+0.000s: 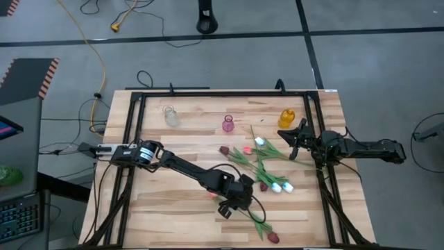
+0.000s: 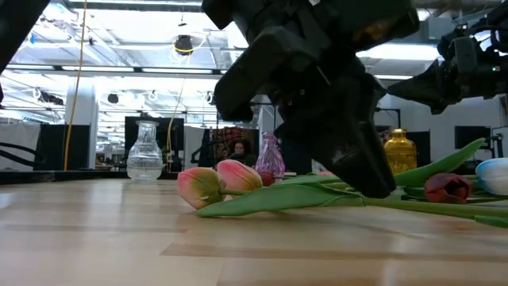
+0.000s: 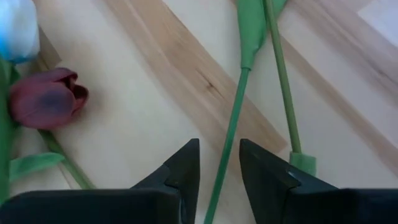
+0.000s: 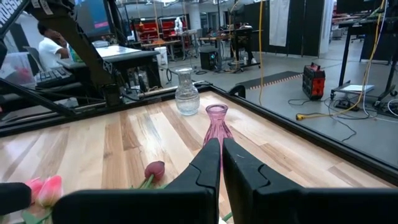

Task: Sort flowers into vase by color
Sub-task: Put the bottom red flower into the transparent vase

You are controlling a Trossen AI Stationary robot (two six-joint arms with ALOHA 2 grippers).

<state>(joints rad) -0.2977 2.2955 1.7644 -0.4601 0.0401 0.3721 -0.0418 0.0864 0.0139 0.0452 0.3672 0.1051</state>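
Straddling a thin green tulip stem (image 3: 225, 149) low on the surface (image 1: 173, 201), the left claw (image 3: 219, 163) stands partly spread, seemingly not yet pinching it. The right claw (image 4: 221, 155) hovers pressed together near the yellow vase.

Three vases (image 1: 228, 124); about nine tulips (image 1: 267, 169); two arms (image 1: 187, 169).

Bright overhead light, blurred foreground
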